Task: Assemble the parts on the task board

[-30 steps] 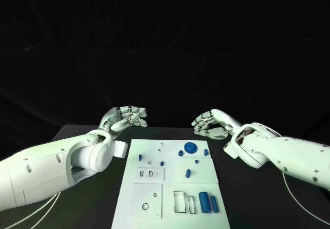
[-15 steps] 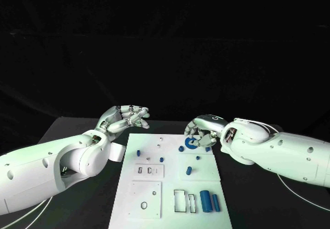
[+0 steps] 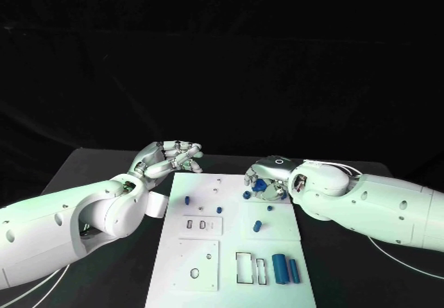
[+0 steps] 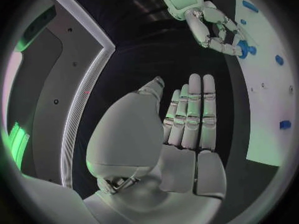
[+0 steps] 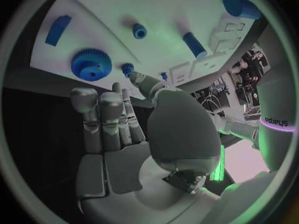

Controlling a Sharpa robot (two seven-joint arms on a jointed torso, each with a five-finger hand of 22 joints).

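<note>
Since before, right hand (image 3: 264, 181) reached gear (image 3: 259, 186).

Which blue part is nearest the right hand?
The round gear at the board's far end: the right hand hovers right over it, other parts lie nearer the robot.

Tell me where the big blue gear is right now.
In the head view the big blue gear sits at the task board's far right corner, directly under the right robot hand, with a small blue peg beside it.
</note>
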